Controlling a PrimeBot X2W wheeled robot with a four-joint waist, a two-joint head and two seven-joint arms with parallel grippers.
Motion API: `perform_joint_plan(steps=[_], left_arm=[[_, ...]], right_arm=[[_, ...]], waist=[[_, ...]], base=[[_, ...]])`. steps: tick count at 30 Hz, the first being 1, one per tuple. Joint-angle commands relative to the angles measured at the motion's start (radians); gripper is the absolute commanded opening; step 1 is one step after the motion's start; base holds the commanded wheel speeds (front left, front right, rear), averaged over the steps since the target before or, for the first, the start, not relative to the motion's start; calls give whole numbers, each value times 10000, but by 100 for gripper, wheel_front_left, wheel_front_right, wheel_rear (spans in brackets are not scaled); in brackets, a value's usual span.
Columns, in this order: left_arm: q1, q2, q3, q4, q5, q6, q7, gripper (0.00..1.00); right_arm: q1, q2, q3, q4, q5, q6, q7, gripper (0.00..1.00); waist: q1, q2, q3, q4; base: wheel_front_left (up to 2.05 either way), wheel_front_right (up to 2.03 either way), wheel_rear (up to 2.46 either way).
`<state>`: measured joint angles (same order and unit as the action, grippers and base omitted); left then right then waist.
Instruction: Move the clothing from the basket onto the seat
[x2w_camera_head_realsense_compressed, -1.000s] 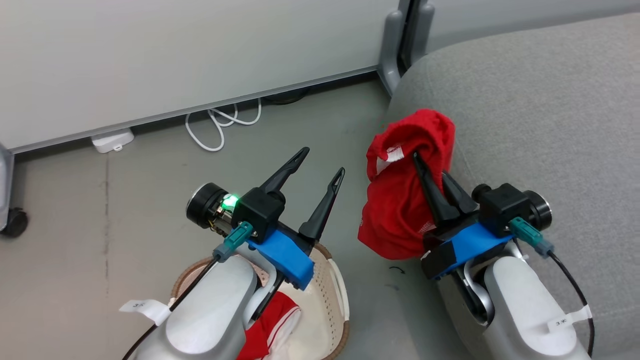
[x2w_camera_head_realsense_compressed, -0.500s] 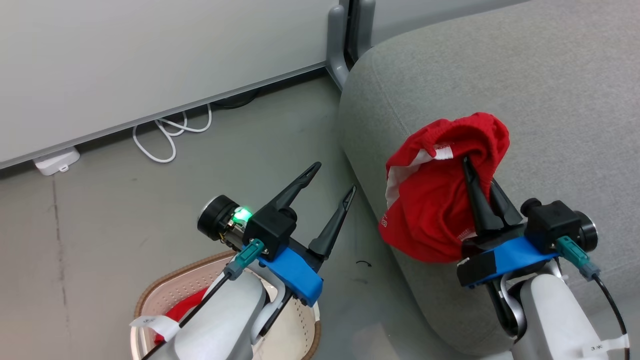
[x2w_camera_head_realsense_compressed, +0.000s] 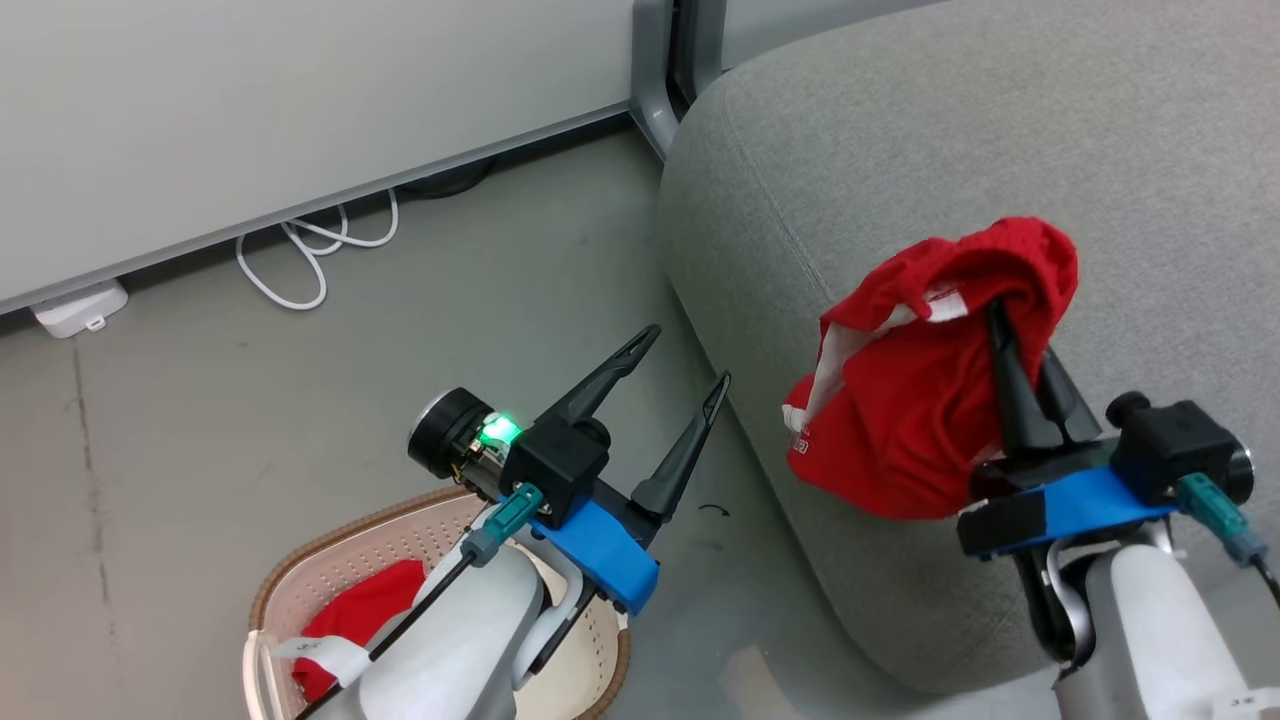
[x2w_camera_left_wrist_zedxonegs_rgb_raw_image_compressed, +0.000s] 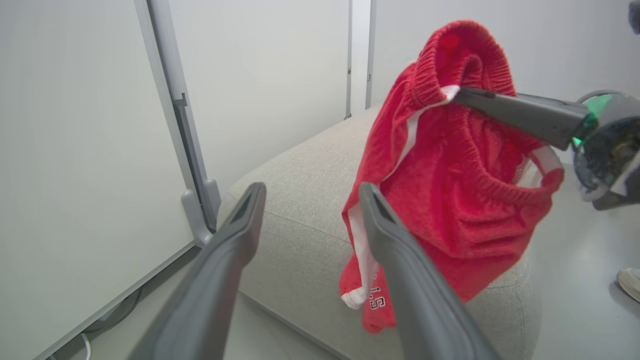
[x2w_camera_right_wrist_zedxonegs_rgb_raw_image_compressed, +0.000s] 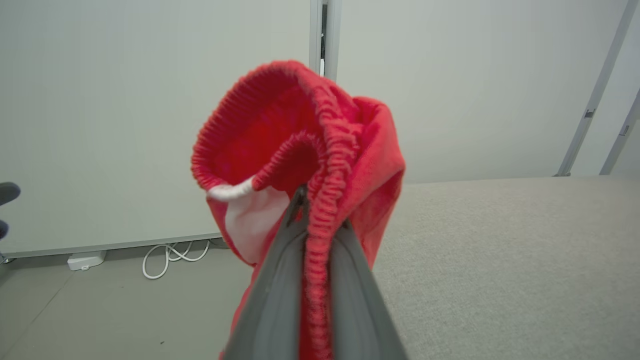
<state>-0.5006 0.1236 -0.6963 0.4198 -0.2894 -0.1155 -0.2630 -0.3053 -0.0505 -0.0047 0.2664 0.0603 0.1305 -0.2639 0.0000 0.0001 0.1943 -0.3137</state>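
My right gripper (x2w_camera_head_realsense_compressed: 1010, 325) is shut on the waistband of a red garment with white trim (x2w_camera_head_realsense_compressed: 925, 400), which hangs over the left edge of the grey seat (x2w_camera_head_realsense_compressed: 1000, 130). The right wrist view shows the elastic band (x2w_camera_right_wrist_zedxonegs_rgb_raw_image_compressed: 320, 165) pinched between the fingers, and the left wrist view shows the garment (x2w_camera_left_wrist_zedxonegs_rgb_raw_image_compressed: 450, 175) dangling. My left gripper (x2w_camera_head_realsense_compressed: 685, 365) stands open and empty above the floor, just beyond the basket (x2w_camera_head_realsense_compressed: 330, 570). A second red piece of clothing (x2w_camera_head_realsense_compressed: 360, 620) lies in the basket, partly hidden by my left forearm.
A white cable (x2w_camera_head_realsense_compressed: 310, 250) and a white power block (x2w_camera_head_realsense_compressed: 75, 308) lie on the floor along the pale wall panel. A grey panel post (x2w_camera_head_realsense_compressed: 655, 80) stands at the seat's far corner. Bare grey floor lies between the basket and the seat.
The camera has turned right, so the seat covers more of the view. My right gripper has carried the red garment further over the seat. The left gripper stays open.
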Motion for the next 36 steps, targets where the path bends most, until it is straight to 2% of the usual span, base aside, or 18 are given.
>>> perform_joint_plan(steps=[1, 9, 14, 17, 21, 28, 31, 36], left_arm=[[-175, 69, 51, -56, 79, -57, -27, 100], [-760, 220, 86, -239, 383, -78, -27, 100], [-1402, 485, 65, -407, 612, -79, -23, 100], [-1654, 600, 94, -487, 701, -78, 3, 100], [-2136, 838, 75, -677, 892, -86, 149, 100], [-2545, 1139, 159, -1035, 991, 16, 310, 100], [-2611, 1230, 120, -1158, 1048, 20, 379, 100], [-2690, 1252, -45, -1331, 1079, 12, 491, 100]], right_arm=[[-389, 3, -147, -166, 4, 5, -10, 0], [-2507, -454, -1146, -615, 94, 5, -10, 0], [-4308, -1074, -2056, -828, 168, 5, -10, 0], [-4937, -1199, -2418, -885, 175, 5, -8, 0], [-6188, -1805, -3268, -774, 193, 5, -8, 0], [-7736, -2876, -4221, 243, 569, 5, -10, 0], [-8047, -2896, -4414, 1032, 695, 5, -10, 0], [-7990, -3069, -4274, 2570, 167, 5, -10, 0]], waist=[[0, -1, 163, 49], [0, -1, 1517, 229], [0, -1, 2859, 362], [0, -1, 3369, 344], [0, -1, 4322, 348], [0, -1, 5386, 280], [0, -1, 5652, 250], [0, -1, 5974, 355]], base=[[0, 0, 0], [0, 0, 0], [0, 0, 0], [0, 0, 0], [0, 0, 0], [0, 0, 0], [0, 0, 0], [0, 0, 0]])
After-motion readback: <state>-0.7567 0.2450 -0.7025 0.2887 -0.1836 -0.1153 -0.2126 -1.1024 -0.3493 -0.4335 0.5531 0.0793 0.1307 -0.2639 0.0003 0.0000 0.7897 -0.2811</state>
